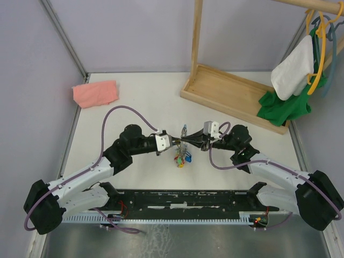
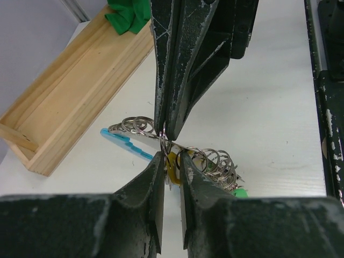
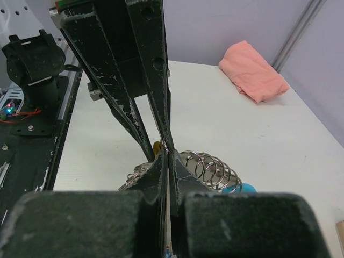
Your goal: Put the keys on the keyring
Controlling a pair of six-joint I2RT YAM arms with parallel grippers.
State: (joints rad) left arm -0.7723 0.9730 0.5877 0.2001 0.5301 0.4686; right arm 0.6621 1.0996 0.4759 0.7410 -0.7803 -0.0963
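My two grippers meet tip to tip above the table's middle. My left gripper [image 1: 175,142] [image 2: 172,157] is closed on the tan-yellow key head [image 2: 172,165], which fills the narrow gap between its fingers. My right gripper [image 1: 189,140] [image 3: 169,152] is shut on a thin wire ring [image 2: 164,141] of the keyring. The bunch [image 1: 181,157] hangs below both, with a row of small rings [image 2: 215,161] [image 3: 209,169] and the light-blue tag [image 2: 126,142]. A green key head [image 2: 240,192] shows at the bunch's near side. The key blades are hidden.
A wooden rack base [image 1: 231,94] stands at the back right, with white and green cloths [image 1: 293,80] on hangers above it. A pink cloth [image 1: 95,93] lies at the back left. The black base rail [image 1: 183,201] runs along the near edge.
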